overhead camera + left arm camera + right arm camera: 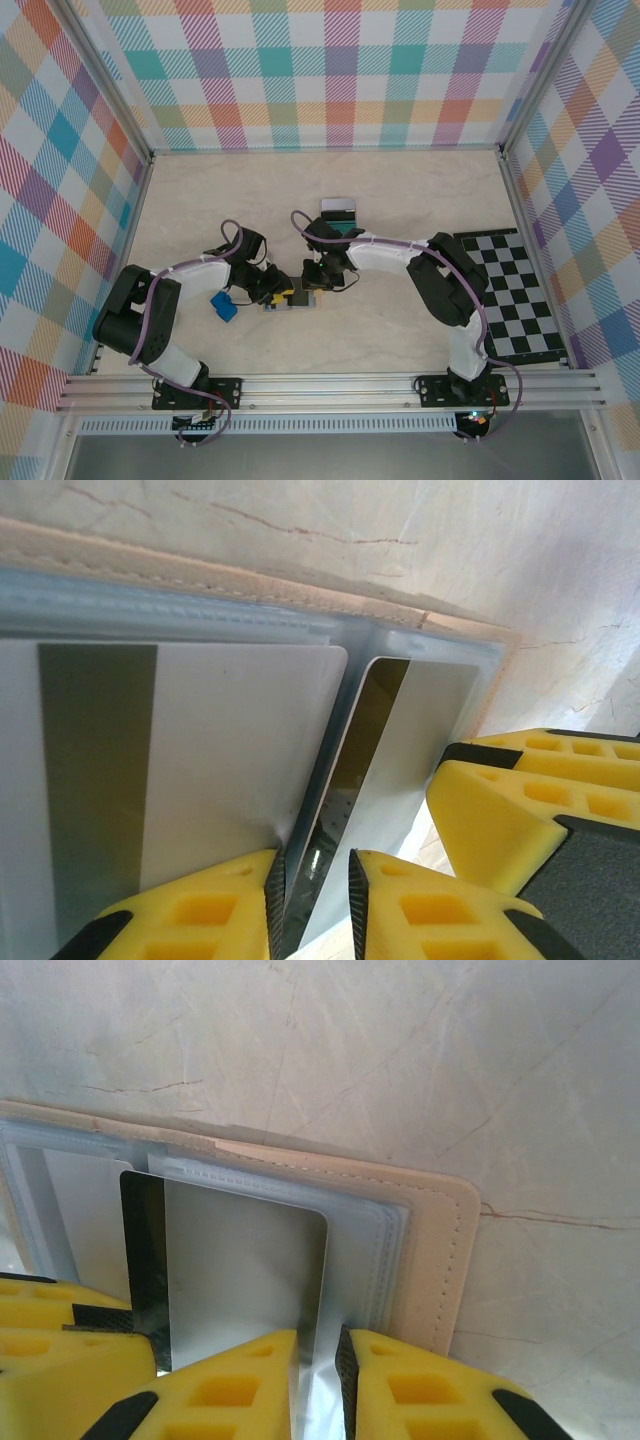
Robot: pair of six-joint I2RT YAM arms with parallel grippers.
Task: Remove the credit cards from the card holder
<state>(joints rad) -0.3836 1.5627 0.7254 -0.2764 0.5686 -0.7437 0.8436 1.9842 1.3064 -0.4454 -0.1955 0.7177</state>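
At the middle of the top view, just above the arm bases, the left end effector [270, 290] and the right end effector [318, 283] meet nose to nose over the card holder [291, 299]. It lies open on the bench [400, 190] with its long side running left to right between them. In the right wrist view a pale striped card [245, 1270] stands up the frame from the lower centre, its dark stripe along its left edge. Its right edge runs down into the narrow slot between the right end effector's fingers [235, 1385]. Those fingers stand nearly together but open around that card's right edge, with the holder's tan border off to the right. The left end effector's fingers, at the lower left of that frame, sit just beside the same card. In the left wrist view they stand a little apart around the striped edge of that same card, and whether they bite it cannot be told. A second striped card [200, 760] lies tucked under the sleeve at the left of that view. The right arm looks the one placed to draw, probably along the card's length and out of the sleeve mouth, while the left is at the card's other edge. Further credit cards [340, 209], grey and teal, lie flat on the bench at upper centre, judged already out
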